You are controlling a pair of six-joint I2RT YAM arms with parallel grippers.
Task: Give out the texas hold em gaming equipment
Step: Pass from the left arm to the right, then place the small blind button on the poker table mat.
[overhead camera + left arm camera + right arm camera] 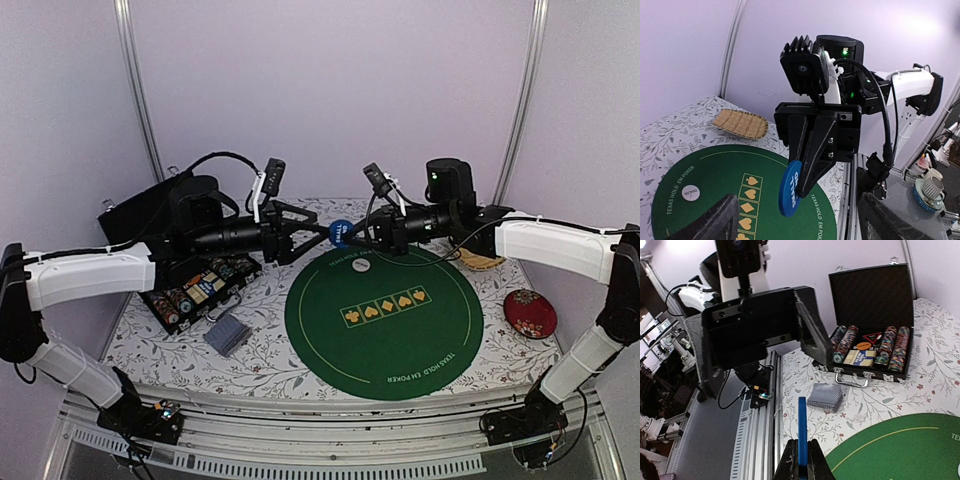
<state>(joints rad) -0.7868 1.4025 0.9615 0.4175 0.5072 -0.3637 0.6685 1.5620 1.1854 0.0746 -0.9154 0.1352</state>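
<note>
A blue marker disc (340, 232) hangs in the air above the far edge of the green poker mat (385, 340). My right gripper (353, 236) is shut on it. In the right wrist view the disc (802, 427) stands edge-on between the fingertips (815, 462). My left gripper (320, 234) faces it with jaws open on either side of the disc, not touching it. The left wrist view shows the disc (790, 189) pinched by the right fingers. A white dealer disc (361, 265) lies on the mat. A deck of blue-backed cards (228, 334) lies on the tablecloth.
An open black case (200, 285) with striped chip stacks (845, 342) and an orange disc (864, 345) stands at the left. A red round cushion (530, 313) lies at the right edge. A tan woven mat (740, 123) sits behind the green mat.
</note>
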